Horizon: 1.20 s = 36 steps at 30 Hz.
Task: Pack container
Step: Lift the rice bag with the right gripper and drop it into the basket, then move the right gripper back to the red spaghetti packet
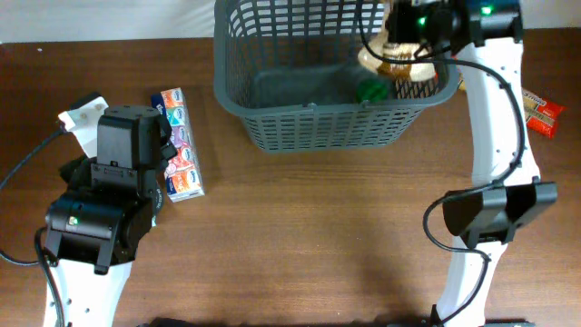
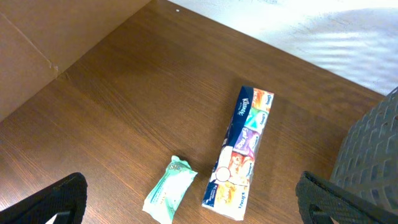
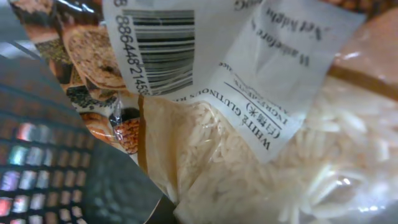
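Note:
The container [image 1: 272, 86], a large dark grey slotted basket, stands at the back middle of the table; its wall shows in the left wrist view [image 2: 373, 149] and the right wrist view [image 3: 37, 149]. My right gripper [image 1: 408, 36] hangs over the basket's right side, shut on a clear bag of white rice [image 1: 399, 62], which fills the right wrist view [image 3: 261, 149] and hides the fingers. A green item [image 1: 370, 88] lies inside the basket. My left gripper [image 2: 193, 202] is open and empty above a Kleenex tissue pack [image 2: 239, 155] and a green wipes packet [image 2: 169, 188].
The tissue pack [image 1: 177, 143] lies left of the basket next to my left arm [image 1: 118, 173]. A red and orange snack packet [image 1: 543, 111] lies at the far right. A white cloth wall [image 2: 298, 31] bounds the table's far edge.

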Motion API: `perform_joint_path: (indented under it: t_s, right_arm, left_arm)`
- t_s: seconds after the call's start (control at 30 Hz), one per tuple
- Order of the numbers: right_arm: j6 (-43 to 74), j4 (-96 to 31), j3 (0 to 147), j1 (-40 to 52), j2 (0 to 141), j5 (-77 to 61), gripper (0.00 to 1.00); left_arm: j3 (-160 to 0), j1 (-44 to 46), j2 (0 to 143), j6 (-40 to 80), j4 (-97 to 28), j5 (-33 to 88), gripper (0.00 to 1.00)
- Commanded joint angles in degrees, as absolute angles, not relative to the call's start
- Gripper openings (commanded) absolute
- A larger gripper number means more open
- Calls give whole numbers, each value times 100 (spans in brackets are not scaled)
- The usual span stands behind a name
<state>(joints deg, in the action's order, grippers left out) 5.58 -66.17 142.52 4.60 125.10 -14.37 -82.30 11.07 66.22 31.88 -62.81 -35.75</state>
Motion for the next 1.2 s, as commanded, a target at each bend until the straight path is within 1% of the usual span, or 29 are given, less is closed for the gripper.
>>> perform_joint_path:
  t_s: [0.0, 0.2, 0.27, 0.3, 0.33, 0.37, 0.43, 0.47, 0.73, 0.83, 0.93, 1.03, 1.07, 1.13, 1.17]
  right_arm:
    - [451, -6473, 13804, 486, 12328, -1343, 4]
    - [475, -6375, 13067, 486, 12328, -1343, 4]
    - [493, -6316, 12921, 486, 12328, -1343, 6]
    - [493, -6289, 12888, 486, 12328, -1343, 10]
    - [519, -6248, 12875, 486, 12328, -1339, 23]
    - [548, -6206, 12875, 486, 12328, -1341, 28]
    - [696, -6095, 12879, 486, 12328, -1321, 41]
    - [733, -6051, 12879, 486, 12328, -1323, 45]
    - [954, -5771, 12980, 486, 12326, -1347, 57]
    - [972, -5791, 13155, 486, 12326, -1354, 58]
    - [996, -5835, 13734, 486, 12322, -1529, 61]
    - [1074, -5996, 14558, 475, 12320, -1627, 67]
    - [1100, -6250, 15336, 432, 12315, -1601, 72]
    - [1105, -6580, 16182, 307, 12302, -1352, 82]
    - [1107, -6740, 16549, 215, 12289, -1155, 91]
  left_arm:
    - [-8296, 1070, 6604, 3118, -6270, -3551, 99]
    - [-8296, 1070, 6604, 3118, -6270, -3551, 99]
    - [-8296, 1070, 6604, 3118, -6270, -3551, 99]
    - [-8296, 1070, 6604, 3118, -6270, -3551, 99]
    - [-8296, 1070, 6604, 3118, -6270, -3551, 100]
    - [-8296, 1070, 6604, 3118, -6270, -3551, 99]
    - [-8296, 1070, 6604, 3118, -6270, -3551, 99]
    - [-8296, 1070, 6604, 3118, -6270, -3551, 99]
    - [-8296, 1070, 6604, 3118, -6270, -3551, 99]
    - [-8296, 1070, 6604, 3118, -6270, -3551, 99]
    - [-8296, 1070, 6604, 3118, -6270, -3551, 99]
    - [-8296, 1070, 6604, 3118, -6270, -3551, 99]
    - [-8296, 1070, 6604, 3118, -6270, -3551, 99]
    - [-8296, 1070, 6604, 3118, -6270, -3551, 99]
    - [-8296, 1070, 6604, 3118, -6270, -3551, 99]
